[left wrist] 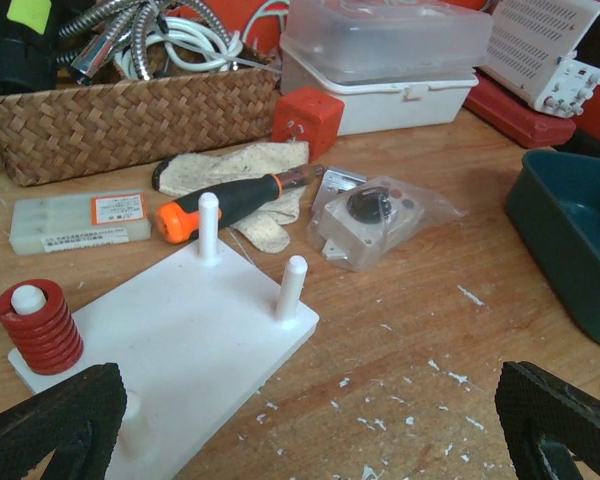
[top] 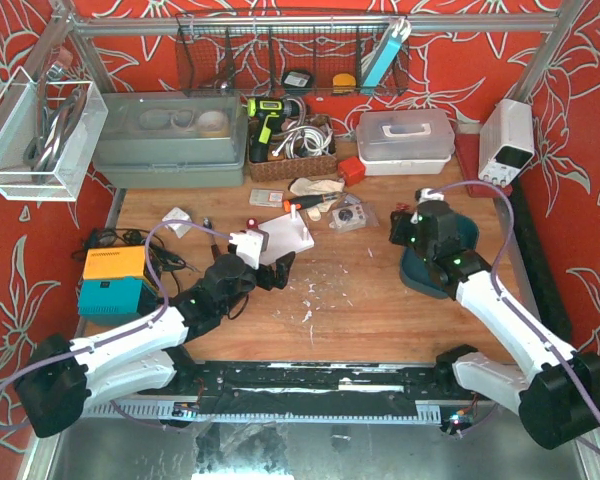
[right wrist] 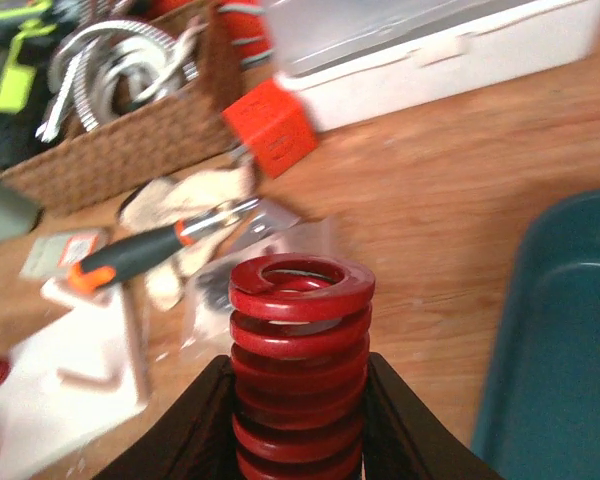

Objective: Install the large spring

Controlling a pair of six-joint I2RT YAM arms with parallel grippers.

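Two springs: small spring point(left wrist: 38, 328) on white plate point(left wrist: 190, 330); right tool point(right wrist: 300, 430) grips large spring point(right wrist: 300, 330); left tool point(left wrist: 305, 430) gapes empty.

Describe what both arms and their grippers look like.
Left arm and right arm: white shells, black joints, small green lights, a looping lilac cable each. The left gripper has black knurled fingers; the right gripper has plain black ones.
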